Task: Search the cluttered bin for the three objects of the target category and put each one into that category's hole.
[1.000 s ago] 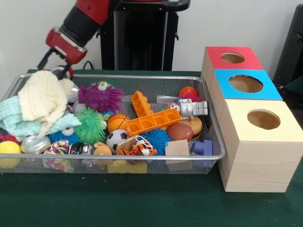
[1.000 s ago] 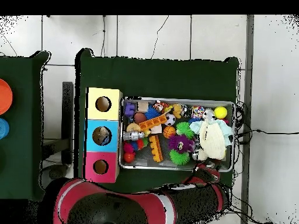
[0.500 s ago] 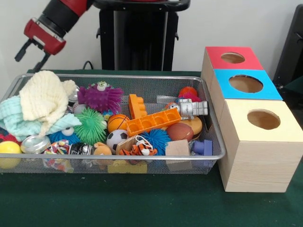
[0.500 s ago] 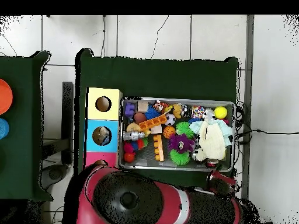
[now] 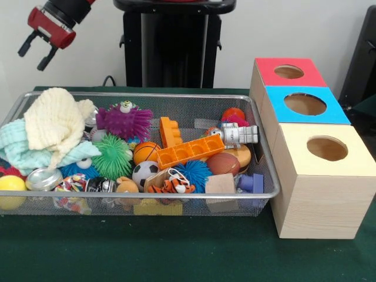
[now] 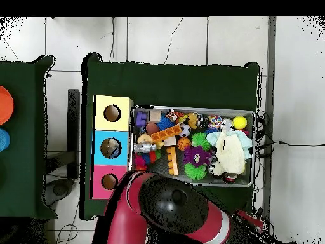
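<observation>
The cluttered bin [image 5: 141,94] is a silver wire-mesh basket full of toys; it also shows in the overhead view [image 6: 193,108]. To its right stand three boxes, each with a round hole in its lid: red [image 5: 288,71], blue [image 5: 305,104] and yellow [image 5: 326,148]. My gripper [image 5: 32,59] hangs high above the bin's far left corner, open and empty, clear of everything. Below it in the bin lies a cream cloth [image 5: 53,120].
In the bin lie a purple spiky ball [image 5: 124,120], a green spiky ball [image 5: 111,155], orange bricks [image 5: 188,150], a basketball [image 5: 145,151], a soccer ball [image 5: 144,171], a silver robot toy [image 5: 238,134] and a yellow ball [image 5: 10,183]. My arm [image 6: 171,206] covers the table's near edge in the overhead view.
My gripper has risen from just above the cream cloth at the bin's far left corner to high above it, holding nothing. The rear orange brick has shifted and turned a little.
</observation>
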{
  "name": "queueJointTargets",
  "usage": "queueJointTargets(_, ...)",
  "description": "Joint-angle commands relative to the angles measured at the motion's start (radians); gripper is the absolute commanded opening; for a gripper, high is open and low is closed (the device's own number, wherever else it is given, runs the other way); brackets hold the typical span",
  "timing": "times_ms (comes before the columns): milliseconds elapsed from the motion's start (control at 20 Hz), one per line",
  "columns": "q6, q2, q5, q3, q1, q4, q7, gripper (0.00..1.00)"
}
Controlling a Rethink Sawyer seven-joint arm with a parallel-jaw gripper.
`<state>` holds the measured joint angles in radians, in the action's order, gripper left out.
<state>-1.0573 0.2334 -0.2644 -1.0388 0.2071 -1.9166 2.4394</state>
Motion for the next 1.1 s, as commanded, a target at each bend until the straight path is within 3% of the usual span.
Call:
queueJointTargets(50, 0.112, 0.1, 0.029, 0.133, -0.036, 0.099, -0.072, 1.0)
queueJointTargets(250, 0.199, 0.073, 0.014, 0.135, -0.077, 0.109, -0.04, 1.0)
queueJointTargets(500, 0.358, 0.04, -0.089, 0.157, -0.078, 0.191, -0.023, 1.0)
queueJointTargets(650, 0.092, 0.11, 0.007, 0.108, -0.083, 0.209, -0.128, 1.0)
queueJointTargets(700, 0.066, 0.111, 0.013, 0.108, -0.079, 0.212, -0.135, 1.0)
queueJointTargets(950, 0.205, 0.089, -0.005, 0.116, -0.082, 0.232, -0.068, 1.0)
queueJointTargets(1050, 0.17, 0.104, -0.032, 0.115, -0.068, 0.267, -0.092, 1.0)
queueJointTargets(1100, 0.101, 0.115, -0.027, 0.108, -0.065, 0.278, -0.125, 1.0)
